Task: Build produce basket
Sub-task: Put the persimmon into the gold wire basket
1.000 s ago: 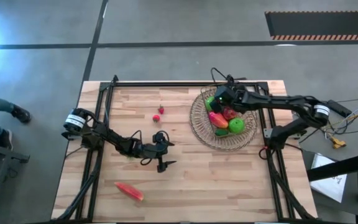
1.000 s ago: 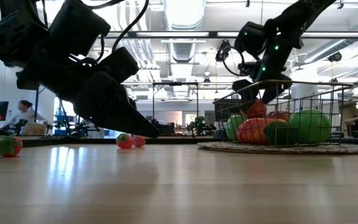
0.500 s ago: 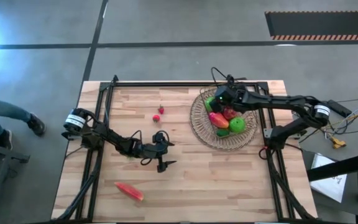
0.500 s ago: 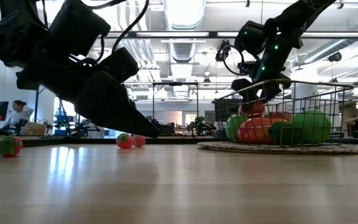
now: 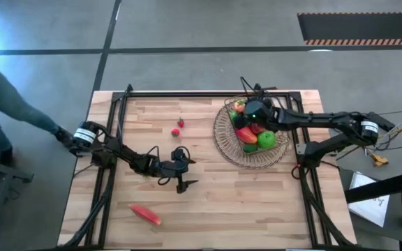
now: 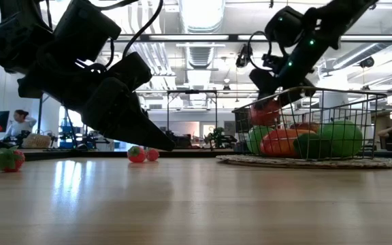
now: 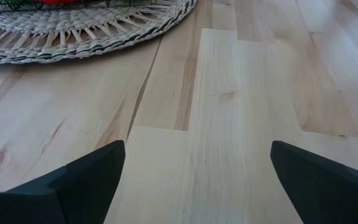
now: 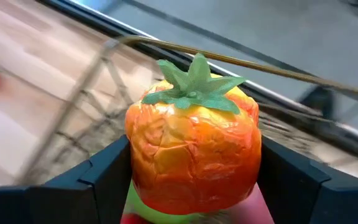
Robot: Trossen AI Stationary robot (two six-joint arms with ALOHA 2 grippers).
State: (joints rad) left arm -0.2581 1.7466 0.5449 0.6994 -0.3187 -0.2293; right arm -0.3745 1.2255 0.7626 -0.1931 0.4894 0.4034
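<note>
The tabletop (image 5: 257,195) is pale blond wood in jointed strips. The round mat (image 5: 223,139) is tan, woven in an open radiating pattern. In the wire basket on it lie a bright green apple (image 5: 266,141), a pink-orange peach (image 5: 246,134) and what may be a dark green lime (image 5: 249,148). The tomato (image 8: 193,152) is crinkled orange-red, yellowing toward its green leafy top. The pepper (image 5: 145,214) is red; the strawberries (image 5: 179,127) are red.

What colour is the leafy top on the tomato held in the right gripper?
Green, over the orange-red tomato between the right gripper's fingers. The right wrist view shows it best.
</note>
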